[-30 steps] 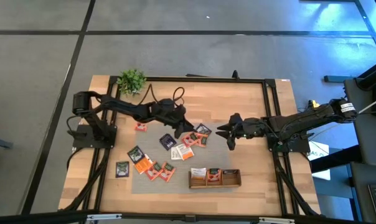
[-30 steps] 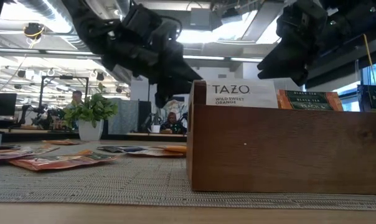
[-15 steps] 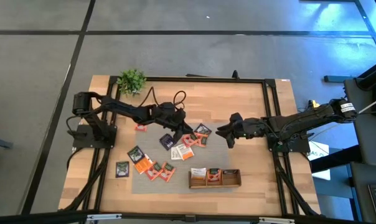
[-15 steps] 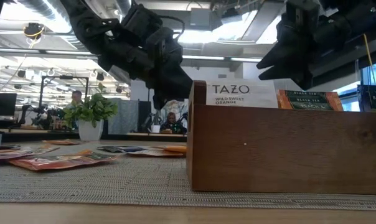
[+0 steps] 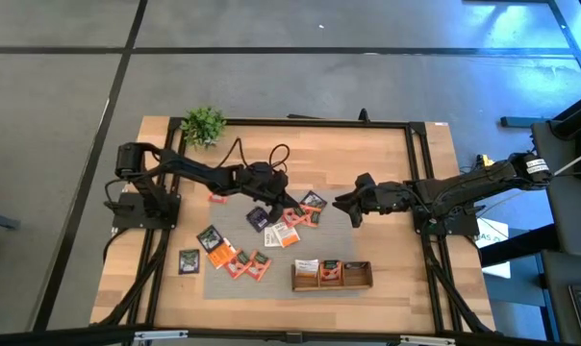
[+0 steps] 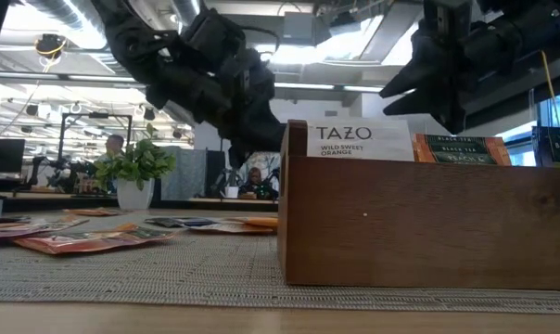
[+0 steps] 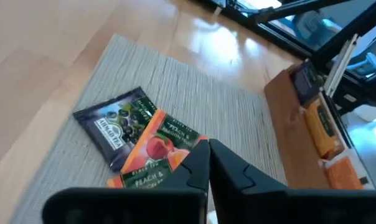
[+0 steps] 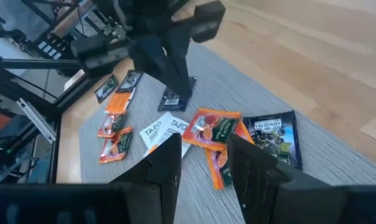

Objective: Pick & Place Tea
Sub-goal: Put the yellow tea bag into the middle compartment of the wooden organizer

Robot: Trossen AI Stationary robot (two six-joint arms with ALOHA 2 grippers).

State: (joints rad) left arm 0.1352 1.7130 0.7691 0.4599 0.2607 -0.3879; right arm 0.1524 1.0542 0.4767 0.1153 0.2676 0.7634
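Note:
Several small tea sachets lie flat on the grey mat (image 5: 324, 240). In the middle cluster are an orange peach sachet (image 7: 163, 134), a dark one (image 7: 116, 121) and a white one (image 8: 158, 129). My left gripper (image 7: 206, 148) slants down above the orange sachet, shut, its tips clear of that sachet. My right gripper (image 8: 206, 163) hovers open above the table to the right of the cluster (image 5: 353, 210), with nothing between its fingers. More tea stands upright in the wooden tray (image 5: 332, 284). My left gripper has its shut fingertips (image 7: 199, 152) in the air above the orange sachet (image 7: 187, 144). The fingers slant down from the table's left. They do not touch the sachet. The sachet lies flat on the mat.
A potted plant (image 5: 203, 125) stands at the far left corner. More sachets lie on the mat's left part (image 5: 235, 261), with one on the wood (image 5: 217, 196) and another beside the mat (image 5: 189, 259). The tray (image 6: 419, 218) fills the low view's right.
My left gripper has sunk a little toward the orange sachet and has shut, its fingers drawing together from partly open. My right gripper has rolled about its own axis without leaving its place. No sachet has visibly moved.

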